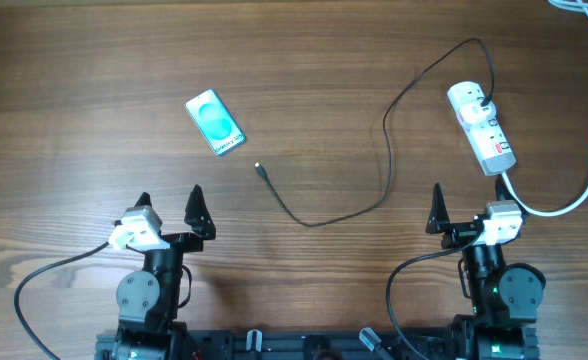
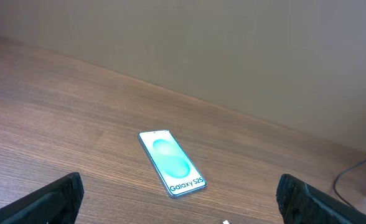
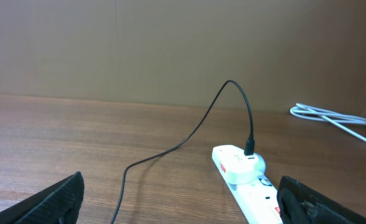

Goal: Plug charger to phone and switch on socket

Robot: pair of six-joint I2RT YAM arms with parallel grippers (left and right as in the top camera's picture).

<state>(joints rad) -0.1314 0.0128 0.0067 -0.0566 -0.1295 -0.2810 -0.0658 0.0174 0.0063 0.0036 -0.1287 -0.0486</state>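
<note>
The phone [image 1: 215,123] lies flat on the wooden table, left of centre, screen up; the left wrist view shows it [image 2: 172,163] just ahead of my open left gripper [image 2: 182,208]. The charger [image 1: 387,150] is a thin black cable whose metal-tipped connector [image 1: 259,170] lies loose right of the phone. It loops across the table and arcs up into a white adapter [image 1: 466,97] seated on the socket [image 1: 489,135] at the far right. My right gripper [image 1: 469,208] stands open near the front edge, the socket [image 3: 251,190] ahead and right of it. Both grippers hold nothing.
A thick white cord [image 1: 574,205] runs from the socket's near end out to the right edge, and more of it [image 3: 332,116] lies at the back right. The charger cable [image 3: 189,138] crosses the table in front of my right gripper. A plain wall stands behind the table.
</note>
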